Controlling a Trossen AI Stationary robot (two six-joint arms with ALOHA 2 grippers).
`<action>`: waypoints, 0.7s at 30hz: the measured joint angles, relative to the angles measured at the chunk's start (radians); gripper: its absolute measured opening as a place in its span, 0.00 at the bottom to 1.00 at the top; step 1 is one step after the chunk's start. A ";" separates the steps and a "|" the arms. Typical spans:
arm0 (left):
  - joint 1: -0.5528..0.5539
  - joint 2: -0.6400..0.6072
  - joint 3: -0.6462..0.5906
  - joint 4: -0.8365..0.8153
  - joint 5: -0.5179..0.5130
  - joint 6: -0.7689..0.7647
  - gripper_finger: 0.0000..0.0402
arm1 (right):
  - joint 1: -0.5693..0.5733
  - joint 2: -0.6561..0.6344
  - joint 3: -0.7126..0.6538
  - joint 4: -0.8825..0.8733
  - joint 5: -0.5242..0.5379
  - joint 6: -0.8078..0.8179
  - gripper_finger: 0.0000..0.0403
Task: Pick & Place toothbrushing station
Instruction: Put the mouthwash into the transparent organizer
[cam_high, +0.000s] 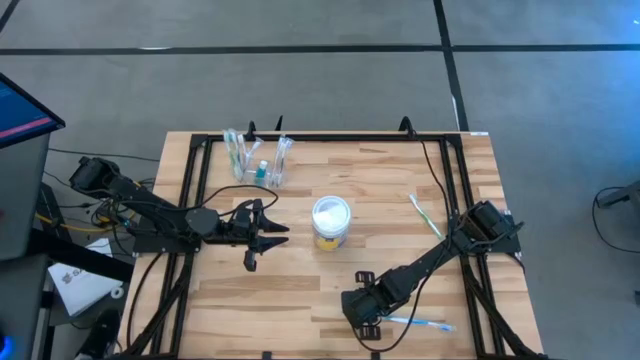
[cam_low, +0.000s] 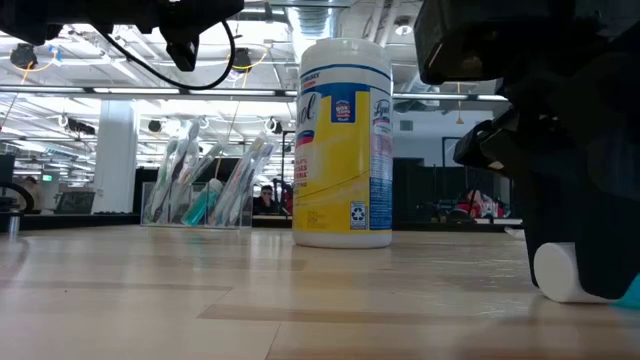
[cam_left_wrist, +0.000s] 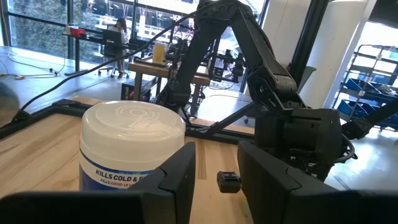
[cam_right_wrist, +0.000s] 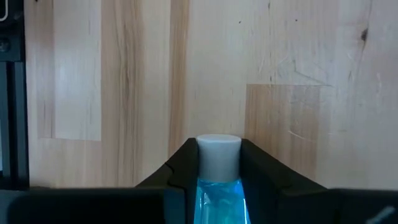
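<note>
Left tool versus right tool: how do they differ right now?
The left tool is open and empty, raised beside the wipes tub. The right tool is down at the tabletop, closed on a white-capped blue tube. Both are dark and two-fingered.

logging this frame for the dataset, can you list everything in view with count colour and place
toothbrushing station: one, see-through, holding pale green-and-white brushes, far left of table
wipes tub: one, yellow band, white lid, table centre
toothpaste tube: one, blue with white cap, lying at the near right between the right gripper's fingers
loose toothbrush: one, pale green and white, right side of table
second loose toothbrush: one, blue and white, near edge by the right gripper
left gripper: black, open, empty, left of the tub
right gripper: black, fingers against the tube's cap end
</note>
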 joint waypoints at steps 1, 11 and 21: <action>0.000 0.000 0.000 0.000 0.000 0.000 0.28 | 0.000 0.000 0.000 0.002 0.000 0.000 0.20; 0.000 0.000 0.000 0.000 0.000 0.000 0.28 | 0.000 -0.051 -0.009 0.012 0.052 -0.015 0.20; 0.000 0.000 0.000 0.000 0.000 0.000 0.28 | -0.022 -0.089 -0.005 0.116 0.095 -0.069 0.20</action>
